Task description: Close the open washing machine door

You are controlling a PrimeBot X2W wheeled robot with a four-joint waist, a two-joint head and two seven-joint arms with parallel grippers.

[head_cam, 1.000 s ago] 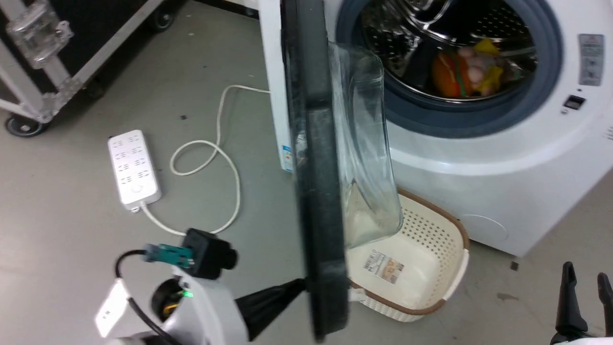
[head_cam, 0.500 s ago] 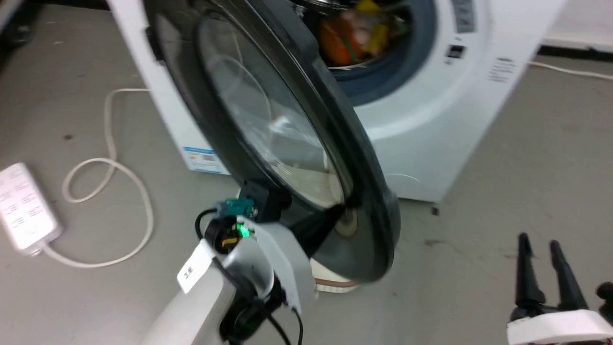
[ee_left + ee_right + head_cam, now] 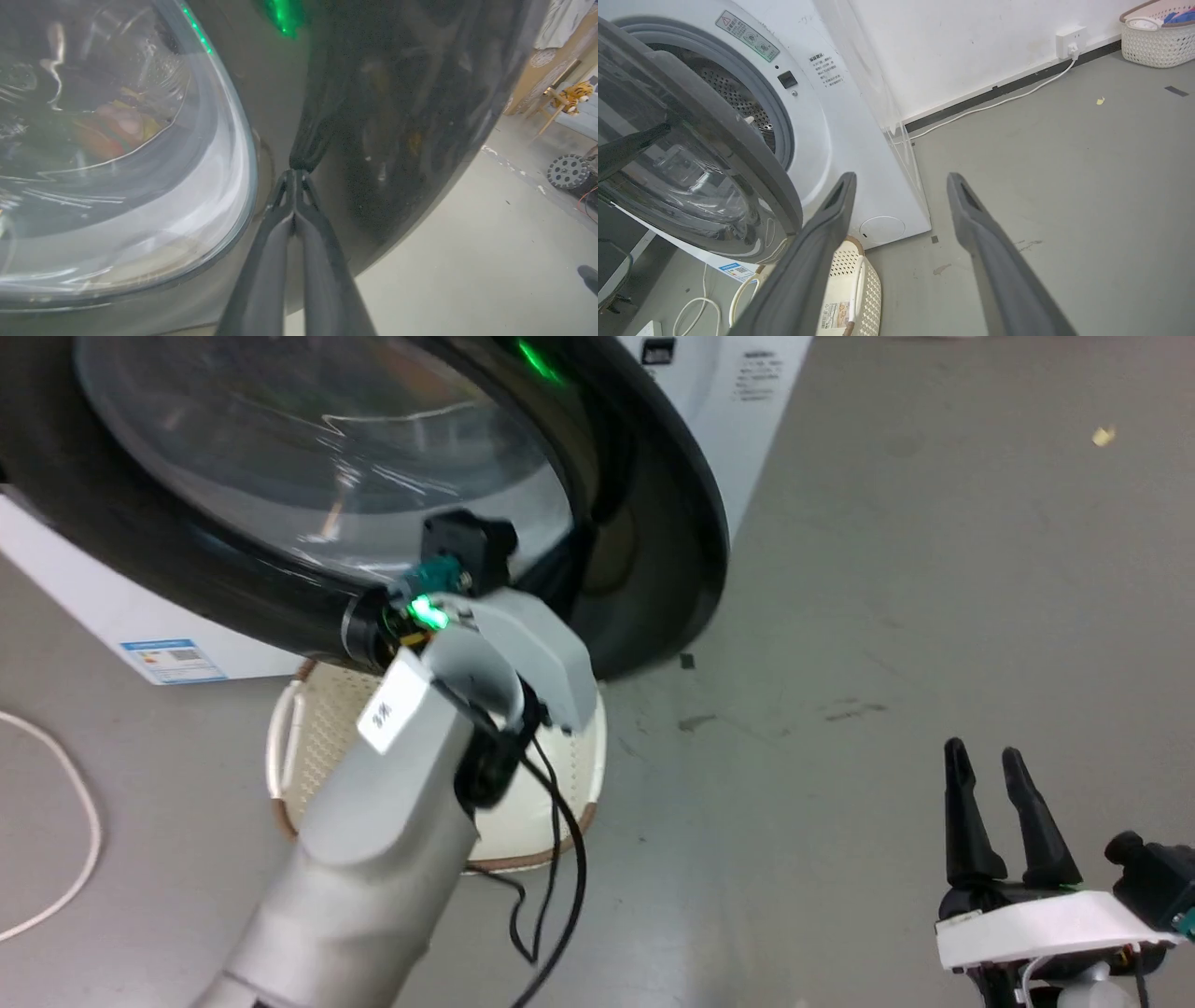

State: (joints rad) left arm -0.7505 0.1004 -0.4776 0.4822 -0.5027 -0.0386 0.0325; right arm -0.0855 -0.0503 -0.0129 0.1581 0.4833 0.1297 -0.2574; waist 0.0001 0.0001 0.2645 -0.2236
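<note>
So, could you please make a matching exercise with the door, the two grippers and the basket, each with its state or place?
1. washing machine door
2. left gripper
3. right gripper
4. basket

a. fingers apart, holding nothing
b. on the floor under the door
c. partly open
d. shut, tips against the door's black rim

Pairs: 1-c, 2-d, 3-a, 4-b.

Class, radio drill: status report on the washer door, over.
Left gripper shut, tips pressing washing machine door rim. Right gripper open, idle. Door ajar. Laundry basket beneath it.
</note>
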